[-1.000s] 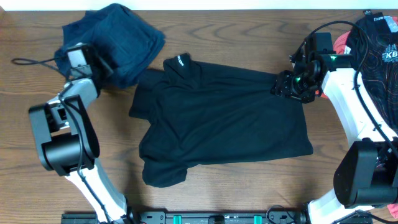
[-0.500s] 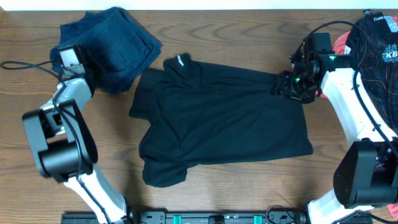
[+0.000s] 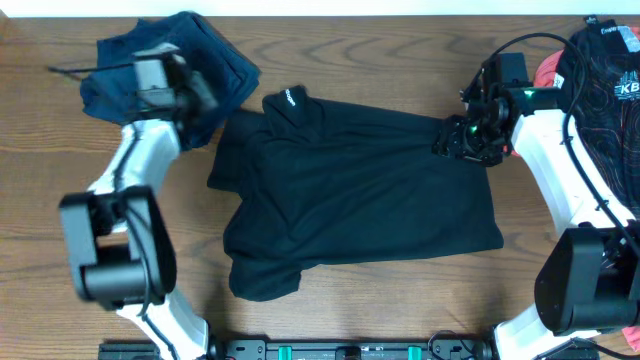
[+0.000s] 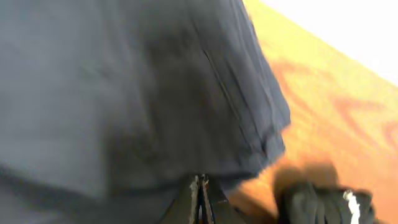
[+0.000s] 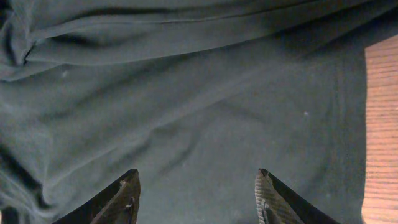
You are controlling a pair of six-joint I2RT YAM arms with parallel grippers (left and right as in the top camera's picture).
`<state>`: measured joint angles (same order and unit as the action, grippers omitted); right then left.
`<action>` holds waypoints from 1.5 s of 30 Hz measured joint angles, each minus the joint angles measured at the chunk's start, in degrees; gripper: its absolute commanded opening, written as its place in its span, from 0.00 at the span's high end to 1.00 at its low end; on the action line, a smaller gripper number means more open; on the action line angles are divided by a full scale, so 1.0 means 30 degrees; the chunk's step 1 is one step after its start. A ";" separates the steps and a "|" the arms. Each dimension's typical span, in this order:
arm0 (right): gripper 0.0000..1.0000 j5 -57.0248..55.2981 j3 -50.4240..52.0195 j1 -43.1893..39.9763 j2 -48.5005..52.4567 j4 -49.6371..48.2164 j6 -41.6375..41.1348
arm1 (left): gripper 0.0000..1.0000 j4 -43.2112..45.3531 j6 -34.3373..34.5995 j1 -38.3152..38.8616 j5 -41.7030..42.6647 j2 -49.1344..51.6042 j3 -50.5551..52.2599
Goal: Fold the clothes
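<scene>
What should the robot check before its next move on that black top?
1. Right gripper open above the black top: ok.
2. Left gripper open and ready: not ok, jaws shut over the navy garment.
3. Black top lying flat: not ok, wrinkled, lower left corner bunched.
4. Navy garment clear of the black top: cannot tell, the left arm hides the border.
5. Patterned garment apart from the black top: ok.

Reaching toward the far-left corner with left gripper (image 4: 200,186), fingers (image 4: 189,204) pinched tight together. Right gripper (image 5: 196,186) low near the right edge, far half, fingers (image 5: 121,196) spread wide, wrist turned inward.
</scene>
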<state>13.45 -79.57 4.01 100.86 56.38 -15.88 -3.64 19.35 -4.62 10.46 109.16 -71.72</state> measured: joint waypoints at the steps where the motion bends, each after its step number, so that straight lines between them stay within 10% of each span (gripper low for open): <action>1: 0.42 -0.0007 0.0000 0.0087 0.0000 0.0000 0.0000 | 0.94 0.0000 -0.0051 0.0284 0.0066 0.0350 0.0000; 42: 0.39 -0.0007 0.0000 0.0401 0.0000 0.0466 0.0000 | 0.94 0.9253 -0.0240 -0.1377 -0.2732 0.4867 0.0007; 45: 0.36 -0.0007 0.0000 0.0444 0.0000 0.0474 0.0000 | 0.68 0.9369 -0.0204 -0.1362 -0.2798 0.4867 0.0015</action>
<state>13.43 -79.57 5.34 100.86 57.80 -15.88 24.47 18.74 -8.71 2.07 123.76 -71.68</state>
